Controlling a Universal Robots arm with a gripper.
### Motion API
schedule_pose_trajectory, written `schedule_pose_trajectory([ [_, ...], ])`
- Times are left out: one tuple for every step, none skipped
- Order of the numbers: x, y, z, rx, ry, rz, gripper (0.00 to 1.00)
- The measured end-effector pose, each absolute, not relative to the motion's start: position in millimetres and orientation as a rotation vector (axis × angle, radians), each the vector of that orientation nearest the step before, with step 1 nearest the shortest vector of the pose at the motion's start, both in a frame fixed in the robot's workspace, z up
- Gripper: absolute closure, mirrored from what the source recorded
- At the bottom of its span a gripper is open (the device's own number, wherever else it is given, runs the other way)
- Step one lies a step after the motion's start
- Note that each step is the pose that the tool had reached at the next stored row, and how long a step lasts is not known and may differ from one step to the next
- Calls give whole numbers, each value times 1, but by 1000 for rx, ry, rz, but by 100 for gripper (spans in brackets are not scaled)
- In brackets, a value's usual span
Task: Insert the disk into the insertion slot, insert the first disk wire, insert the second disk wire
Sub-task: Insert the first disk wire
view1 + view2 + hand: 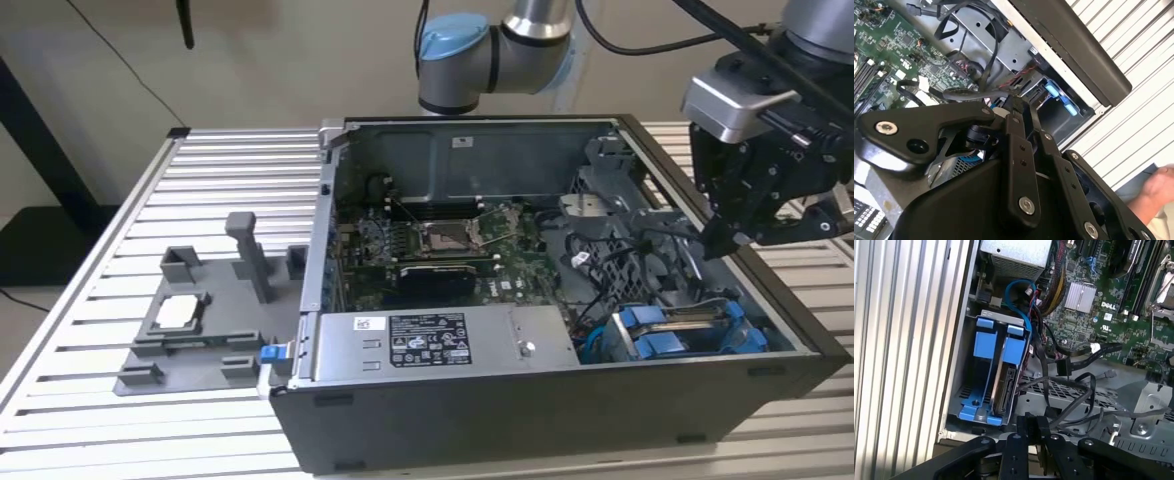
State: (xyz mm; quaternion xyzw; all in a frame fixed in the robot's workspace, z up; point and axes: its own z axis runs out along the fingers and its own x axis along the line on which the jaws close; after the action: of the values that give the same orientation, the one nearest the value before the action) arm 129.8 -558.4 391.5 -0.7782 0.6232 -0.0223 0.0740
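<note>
Hand: narrow, tips nearly together, above the open case. Black wire runs to the tips; grip on it cannot be told. Disk: seated on edge in the slot, below the hand and apart from it. Counter: ribbed metal, under the case.

The table is one of those ribbed aluminium slat tops, pale silver. Sitting right on it is the open computer case, hogging the exterior view's right. Just beside that, on the left, there's a flat grey fixture tray with a few upright posts.
</note>
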Motion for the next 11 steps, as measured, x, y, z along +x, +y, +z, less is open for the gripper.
schedule_pose_trajectory([
  [130,-558,391,-2337,1872,-65,81],
  [132,-559,391,-2342,1877,-53,81],
  [133,-559,391,-2348,1882,-40,81],
  [134,-559,391,-2355,1889,-25,81],
  [135,-559,391,-2360,1894,-12,81],
  [135,-559,391,-2364,1898,-3,81],
  [136,-559,390,-2366,1901,2,81],
  [136,-559,390,-2365,1904,3,81],
  [137,-559,389,-2362,1908,3,81],
  [137,-560,388,-2357,1914,3,81],
  [137,-560,387,-2350,1922,2,81],
])
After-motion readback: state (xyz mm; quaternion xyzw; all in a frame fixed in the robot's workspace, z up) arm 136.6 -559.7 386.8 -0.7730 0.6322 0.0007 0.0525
